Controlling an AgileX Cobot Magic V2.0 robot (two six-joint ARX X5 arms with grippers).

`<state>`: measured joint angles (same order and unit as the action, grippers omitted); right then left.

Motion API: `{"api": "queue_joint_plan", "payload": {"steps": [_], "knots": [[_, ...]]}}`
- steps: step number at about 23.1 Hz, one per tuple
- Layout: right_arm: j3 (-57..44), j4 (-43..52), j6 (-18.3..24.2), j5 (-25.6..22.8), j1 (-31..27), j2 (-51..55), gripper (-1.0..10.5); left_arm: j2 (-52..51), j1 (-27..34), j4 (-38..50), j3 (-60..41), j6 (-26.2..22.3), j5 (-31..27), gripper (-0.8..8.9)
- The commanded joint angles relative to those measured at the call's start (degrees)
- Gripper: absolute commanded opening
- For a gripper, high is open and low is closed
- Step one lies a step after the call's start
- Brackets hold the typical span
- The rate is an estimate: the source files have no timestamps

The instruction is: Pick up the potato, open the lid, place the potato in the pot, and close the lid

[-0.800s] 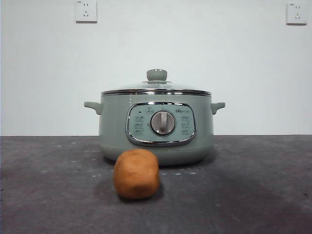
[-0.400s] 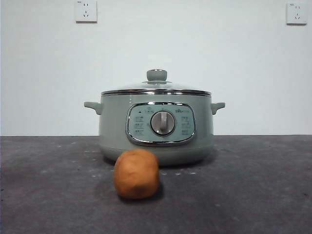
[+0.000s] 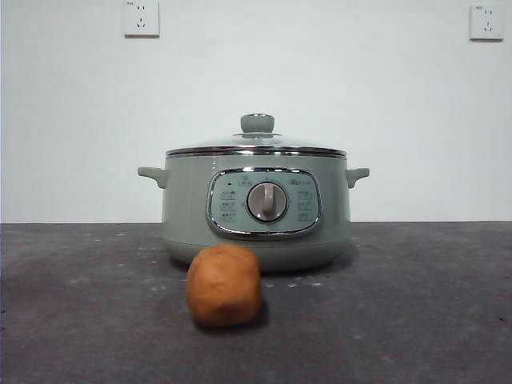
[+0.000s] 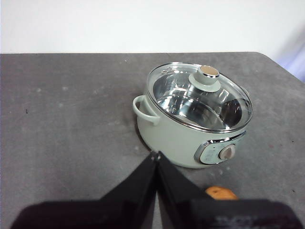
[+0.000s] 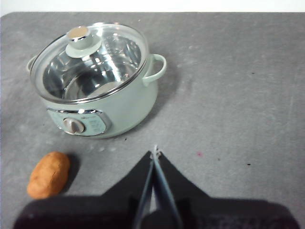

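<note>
Untouched, the potato (image 3: 225, 285) lay before the lidded pot (image 3: 256, 208); both grippers (image 4: 156, 155) (image 5: 155, 153) hung clenched, needing to open for pickup.

White wall (image 3: 384, 112), two sockets (image 3: 141, 18) high up; dark grey tabletop (image 3: 416, 304).

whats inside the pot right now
Through the glass lid the pot shows only its bare shiny metal bowl. Glare hides part of the bottom. The potato lies outside on the table.
</note>
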<state>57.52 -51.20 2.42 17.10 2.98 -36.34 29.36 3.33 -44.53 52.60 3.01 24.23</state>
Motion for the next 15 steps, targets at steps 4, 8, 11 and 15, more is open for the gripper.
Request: {"api": "queue_joint_plan", "payload": {"steps": [4,8,11,15], "knots": [[0.42,0.26,0.94,0.98,0.00,-0.63,2.4,1.27,0.07,0.04,-0.04,-0.70,0.28,2.20],[0.42,0.17,0.81,1.57,0.00,-1.36,6.3,2.12,0.07,0.02,0.00,-0.66,0.24,6.67],[0.42,0.15,0.81,1.60,0.00,-1.95,6.3,2.71,0.07,0.00,0.00,-0.66,0.24,6.66],[0.42,0.26,0.50,4.48,0.07,-3.34,6.3,2.89,0.07,0.02,0.00,-0.63,0.24,6.65]]}}
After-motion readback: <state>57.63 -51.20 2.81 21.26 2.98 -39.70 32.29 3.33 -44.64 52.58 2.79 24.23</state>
